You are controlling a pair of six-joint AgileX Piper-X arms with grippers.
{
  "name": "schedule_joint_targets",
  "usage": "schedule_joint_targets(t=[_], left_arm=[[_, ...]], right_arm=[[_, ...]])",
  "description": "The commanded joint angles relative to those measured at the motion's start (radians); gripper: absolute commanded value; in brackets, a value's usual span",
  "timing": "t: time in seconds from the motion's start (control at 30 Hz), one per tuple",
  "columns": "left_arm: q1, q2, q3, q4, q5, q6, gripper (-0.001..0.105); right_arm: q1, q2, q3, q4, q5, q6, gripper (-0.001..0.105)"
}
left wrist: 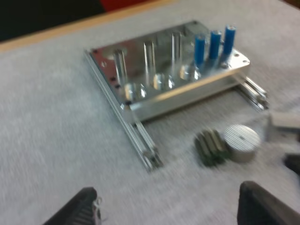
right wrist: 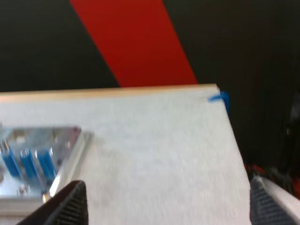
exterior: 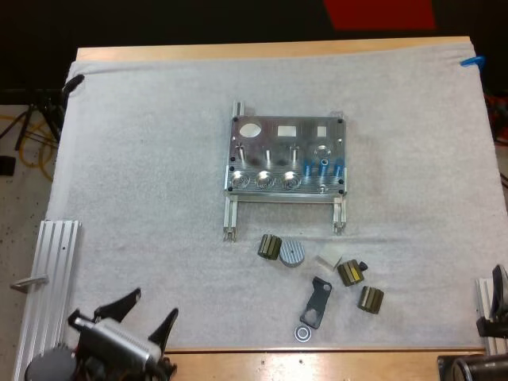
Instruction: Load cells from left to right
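Left gripper point(exterior: 154, 305) high above the mat's near edge, fingers point(left wrist: 78, 208) spread wide, nothing between them; fixture point(left wrist: 164, 79) well ahead, apart. Right gripper point(right wrist: 166, 187) likewise open and empty, at the mat's right side, fixture off to its left. Three blue cells point(exterior: 324, 168) stand upright in a row at the fixture's near right corner; smooth glossy cylinders. Fixture is a bright machined metal plate on two slotted rails; thin posts, three round sockets left of the cells. Loose on the nubbly white mat point(exterior: 143, 175), nearer than the fixture: three dark ribbed drums point(exterior: 270, 247); grooved silver disc point(exterior: 292, 253); white block point(exterior: 328, 259); flat black bracket point(exterior: 317, 300); small ring point(exterior: 302, 332).
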State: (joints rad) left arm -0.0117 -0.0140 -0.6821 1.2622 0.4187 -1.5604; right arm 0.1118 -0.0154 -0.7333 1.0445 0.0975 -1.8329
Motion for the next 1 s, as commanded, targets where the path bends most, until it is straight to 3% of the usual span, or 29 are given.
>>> schedule_joint_targets(t=[0.0,0.13,0.27,0.47,0.97], left_arm=[[0.000,-0.139,0.047,-0.097,-0.005,-0.001,0.061],[0.000,-0.137,0.166,-0.233,-0.005,-0.001,0.061],[0.000,-0.132,0.203,-0.315,-0.005,-0.013,0.061],[0.000,-0.132,0.203,-0.317,-0.005,-0.013,0.061],[0.000,-0.132,0.203,-0.317,-0.005,-0.013,0.061]], right_arm=[[-0.002,-0.031,0.016,-0.047,-0.006,-0.004,0.069],[-0.002,-0.031,0.068,-0.052,-0.006,-0.004,0.069],[-0.002,-0.031,0.123,-0.039,-0.015,0.005,0.069],[-0.002,-0.031,0.179,0.047,-0.036,0.039,0.069],[-0.002,-0.029,0.183,0.032,-0.035,0.041,0.069]])
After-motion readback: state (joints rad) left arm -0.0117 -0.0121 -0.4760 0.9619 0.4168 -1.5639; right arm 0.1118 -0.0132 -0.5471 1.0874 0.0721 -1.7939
